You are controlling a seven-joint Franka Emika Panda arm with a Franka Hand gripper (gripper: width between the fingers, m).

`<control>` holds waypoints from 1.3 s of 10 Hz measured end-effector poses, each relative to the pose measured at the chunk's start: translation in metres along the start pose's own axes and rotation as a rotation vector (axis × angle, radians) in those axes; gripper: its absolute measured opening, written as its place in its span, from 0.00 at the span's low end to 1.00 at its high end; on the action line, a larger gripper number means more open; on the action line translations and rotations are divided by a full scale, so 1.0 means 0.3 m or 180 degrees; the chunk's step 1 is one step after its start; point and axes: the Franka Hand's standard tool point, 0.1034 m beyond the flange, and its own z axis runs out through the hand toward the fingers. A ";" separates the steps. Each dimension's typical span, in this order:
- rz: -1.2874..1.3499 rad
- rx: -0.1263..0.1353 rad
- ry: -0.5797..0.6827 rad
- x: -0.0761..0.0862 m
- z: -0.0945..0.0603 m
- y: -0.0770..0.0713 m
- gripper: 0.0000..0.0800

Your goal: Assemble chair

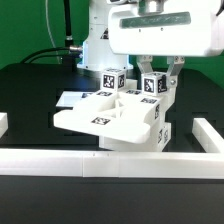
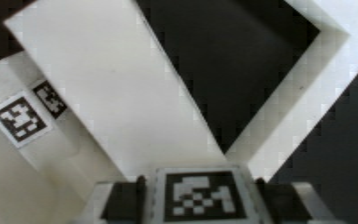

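The partly built chair (image 1: 105, 118) stands mid-table: a flat white slab with tagged blocks and bars under and behind it. Two tagged upright ends rise at its back, one (image 1: 110, 79) on the exterior view's left and one (image 1: 152, 86) on its right. My gripper (image 1: 158, 78) hangs over the right-hand one, fingers either side of it. In the wrist view my gripper (image 2: 201, 198) is shut on a tagged white chair part (image 2: 197, 194), with dark fingers (image 2: 130, 200) pressed against both its sides. White bars (image 2: 114, 90) spread away from that part in a V. A second white piece carries two tags (image 2: 30, 108).
A low white border wall (image 1: 110, 166) runs along the front and up the exterior view's right (image 1: 207, 132), with a short stub at the left (image 1: 3, 123). A flat white board (image 1: 70, 98) lies behind the chair on the left. The tabletop is black; black cables hang at the back left.
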 end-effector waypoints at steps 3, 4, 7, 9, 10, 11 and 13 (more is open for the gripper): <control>-0.1070 -0.0092 -0.0055 -0.003 -0.005 0.006 0.67; -0.1706 -0.0089 -0.0070 0.017 -0.008 0.010 0.78; -0.2345 -0.0097 -0.0076 0.018 -0.006 0.013 0.81; -0.3505 -0.0187 -0.0110 0.020 -0.003 0.025 0.81; -0.3931 -0.0231 -0.0158 0.018 -0.002 0.027 0.81; -0.4310 -0.0296 -0.0203 0.018 -0.005 0.021 0.81; -0.4361 -0.0291 -0.0209 0.021 -0.007 0.017 0.69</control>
